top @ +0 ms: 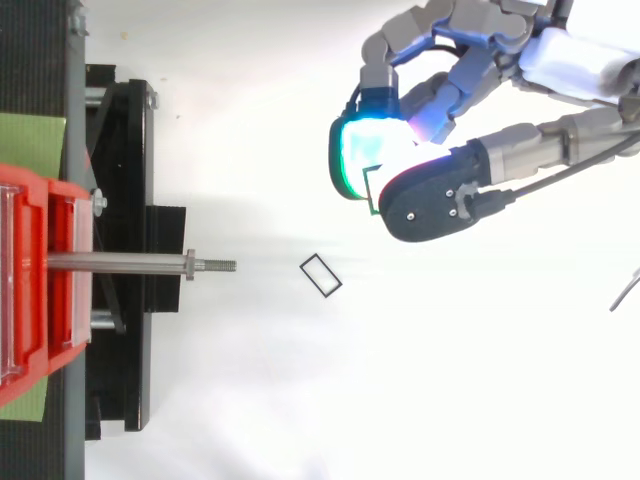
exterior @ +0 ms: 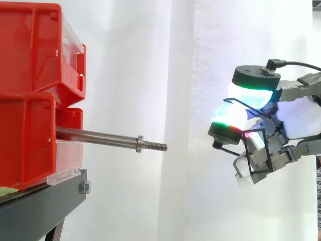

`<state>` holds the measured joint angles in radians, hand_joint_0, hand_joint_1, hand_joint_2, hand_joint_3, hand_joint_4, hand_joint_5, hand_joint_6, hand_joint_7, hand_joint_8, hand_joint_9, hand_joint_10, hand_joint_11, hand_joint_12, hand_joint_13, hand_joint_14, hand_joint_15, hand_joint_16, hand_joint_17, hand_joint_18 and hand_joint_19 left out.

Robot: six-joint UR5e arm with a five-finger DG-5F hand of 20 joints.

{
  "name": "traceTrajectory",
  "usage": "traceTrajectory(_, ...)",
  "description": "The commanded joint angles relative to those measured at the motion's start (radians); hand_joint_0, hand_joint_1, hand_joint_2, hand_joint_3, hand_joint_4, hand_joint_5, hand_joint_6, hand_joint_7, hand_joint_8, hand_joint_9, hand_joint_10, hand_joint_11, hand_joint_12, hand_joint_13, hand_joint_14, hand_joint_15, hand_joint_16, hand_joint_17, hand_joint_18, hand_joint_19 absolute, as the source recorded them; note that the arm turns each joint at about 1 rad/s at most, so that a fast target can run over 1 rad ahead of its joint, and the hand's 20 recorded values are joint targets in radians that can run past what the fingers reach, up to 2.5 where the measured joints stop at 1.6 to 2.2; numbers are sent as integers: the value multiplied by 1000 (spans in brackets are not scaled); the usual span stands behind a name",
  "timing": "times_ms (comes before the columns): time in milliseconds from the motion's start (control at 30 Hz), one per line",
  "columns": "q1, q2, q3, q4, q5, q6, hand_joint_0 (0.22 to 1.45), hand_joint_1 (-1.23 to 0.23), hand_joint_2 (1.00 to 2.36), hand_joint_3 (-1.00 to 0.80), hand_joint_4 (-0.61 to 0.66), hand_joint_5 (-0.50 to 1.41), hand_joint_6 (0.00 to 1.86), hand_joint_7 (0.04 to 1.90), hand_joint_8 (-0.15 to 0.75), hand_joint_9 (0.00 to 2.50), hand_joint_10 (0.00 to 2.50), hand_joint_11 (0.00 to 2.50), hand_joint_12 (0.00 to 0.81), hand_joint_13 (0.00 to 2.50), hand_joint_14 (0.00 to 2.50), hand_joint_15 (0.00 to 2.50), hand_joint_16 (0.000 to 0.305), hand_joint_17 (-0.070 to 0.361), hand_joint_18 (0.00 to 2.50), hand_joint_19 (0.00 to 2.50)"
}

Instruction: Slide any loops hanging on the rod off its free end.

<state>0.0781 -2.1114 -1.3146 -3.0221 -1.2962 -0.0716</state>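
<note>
Robot hand [exterior: 300,119] pinches one thin black loop [exterior: 235,103] between two glowing pads [exterior: 248,95], with the rod [exterior: 100,136] well apart from it (a second loop [top: 320,275] sits free between them).

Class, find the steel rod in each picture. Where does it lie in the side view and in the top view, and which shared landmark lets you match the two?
Side view: the rod sticks out of the lower red bin at the left and slopes slightly down toward the centre, threaded end pointing right.
Top view: the rod lies level at left-centre, threaded end pointing right.
Shared landmark: the red bins at the left edge.
</note>
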Motion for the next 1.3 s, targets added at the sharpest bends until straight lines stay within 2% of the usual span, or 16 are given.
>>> traceTrajectory(0, 0, -1, 0, -8, -2, 23, 621, -717, 1013, -270, 4, -140, 902, 1085, 311, 1188, 14, 548, 343, 849, 13, 374, 45, 102, 640, 415)
traceTrajectory(167, -1, 1, 21, -34, -5, 13, 630, -675, 1011, -357, 4, -162, 907, 1013, 307, 1232, 15, 581, 333, 866, 13, 374, 44, 98, 637, 421)
traceTrajectory(200, -4, 1, 41, -69, -8, 1, 631, -672, 1011, -363, 6, -164, 908, 1002, 305, 1236, 15, 590, 331, 872, 13, 372, 44, 98, 641, 419)
traceTrajectory(333, -9, 1, 60, -124, -12, -5, 632, -659, 1009, -388, 12, -170, 912, 974, 310, 1327, 16, 649, 330, 902, 14, 380, 44, 98, 659, 425)
traceTrajectory(533, -7, 1, 60, -130, -12, -5, 630, -662, 1009, -382, -9, -169, 911, 957, 286, 1315, 20, 744, 334, 898, 16, 394, 44, 98, 660, 426)
traceTrajectory(667, -9, 1, 60, -130, -12, -8, 630, -671, 1009, -381, -34, -167, 908, 965, 274, 1246, 14, 929, 332, 914, 15, 430, 44, 98, 661, 432)
traceTrajectory(767, -9, 1, 60, -130, -12, -14, 630, -681, 1009, -378, -29, -164, 903, 974, 272, 1066, 13, 726, 324, 930, 15, 418, 43, 98, 673, 440)
traceTrajectory(1033, -9, -1, 60, -130, -9, -16, 633, -691, 1012, -335, -41, -158, 899, 1013, 279, 1026, 16, 634, 328, 914, 14, 414, 44, 99, 688, 434)
traceTrajectory(1267, -9, 1, 58, -130, -11, -16, 647, -759, 1013, -298, -48, -159, 902, 1012, 279, 949, 15, 551, 328, 845, 14, 388, 43, 97, 658, 414)
